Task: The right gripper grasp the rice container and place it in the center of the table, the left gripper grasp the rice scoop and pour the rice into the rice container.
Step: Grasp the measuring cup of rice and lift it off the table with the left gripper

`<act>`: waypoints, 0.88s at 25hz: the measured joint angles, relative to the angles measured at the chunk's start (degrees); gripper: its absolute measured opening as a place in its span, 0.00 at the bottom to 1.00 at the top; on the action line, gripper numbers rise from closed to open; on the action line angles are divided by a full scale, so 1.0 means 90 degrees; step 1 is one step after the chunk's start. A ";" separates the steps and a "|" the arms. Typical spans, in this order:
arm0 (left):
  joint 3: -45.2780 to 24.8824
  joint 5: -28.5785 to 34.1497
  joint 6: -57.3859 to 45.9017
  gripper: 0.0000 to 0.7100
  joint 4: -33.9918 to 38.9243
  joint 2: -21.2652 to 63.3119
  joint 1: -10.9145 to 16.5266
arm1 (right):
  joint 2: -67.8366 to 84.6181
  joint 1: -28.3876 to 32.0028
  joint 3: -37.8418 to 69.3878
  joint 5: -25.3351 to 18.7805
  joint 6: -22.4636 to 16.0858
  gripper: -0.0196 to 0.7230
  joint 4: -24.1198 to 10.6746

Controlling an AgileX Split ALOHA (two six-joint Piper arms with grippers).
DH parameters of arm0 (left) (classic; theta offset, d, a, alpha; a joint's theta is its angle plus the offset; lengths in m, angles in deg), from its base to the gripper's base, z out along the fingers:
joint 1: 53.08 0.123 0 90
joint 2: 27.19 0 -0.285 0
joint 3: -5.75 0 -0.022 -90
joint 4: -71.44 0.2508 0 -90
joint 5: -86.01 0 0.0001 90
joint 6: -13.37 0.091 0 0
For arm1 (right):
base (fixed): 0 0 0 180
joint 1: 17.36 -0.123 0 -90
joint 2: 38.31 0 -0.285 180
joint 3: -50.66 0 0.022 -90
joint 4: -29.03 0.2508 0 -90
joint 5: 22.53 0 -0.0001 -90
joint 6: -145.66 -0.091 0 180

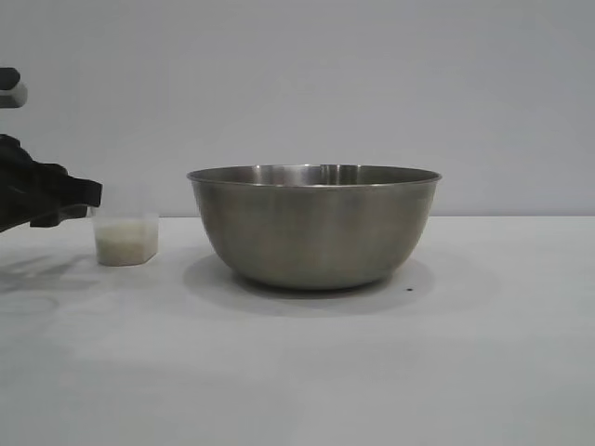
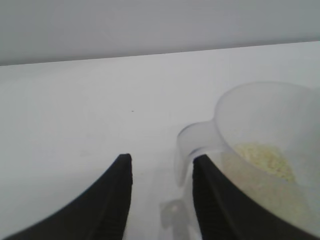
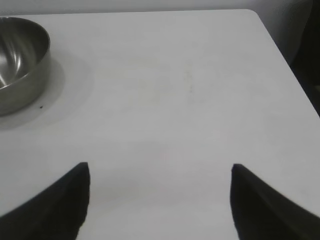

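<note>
Left wrist view, rice scoop (image 2: 260,150) handle between left gripper (image 2: 162,195) fingers

A: Where's the bowl (image 1: 314,228)?
B: Upright mid-table (image 1: 483,372), steel, wide, thin-rimmed.
A: And the scoop (image 1: 125,237)?
B: Well to its left, upright on the table, a small translucent cup with its handle (image 2: 192,145) at the rim.
A: The rice (image 2: 265,161)?
B: A pale off-white layer low in the scoop.
</note>
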 joint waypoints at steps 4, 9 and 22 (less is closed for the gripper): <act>0.0168 0.0000 0.0038 0.35 0.0092 -0.0209 0.0000 | 0.0000 0.0000 0.0000 0.0000 0.0000 0.72 0.0000; 0.0438 0.0000 0.0038 0.35 0.0165 -0.0385 0.0000 | 0.0000 0.0000 0.0000 0.0000 0.0000 0.72 0.0000; 0.0785 0.0000 0.0067 0.16 0.0560 -0.0498 0.0000 | 0.0000 0.0000 0.0000 0.0000 0.0000 0.72 0.0000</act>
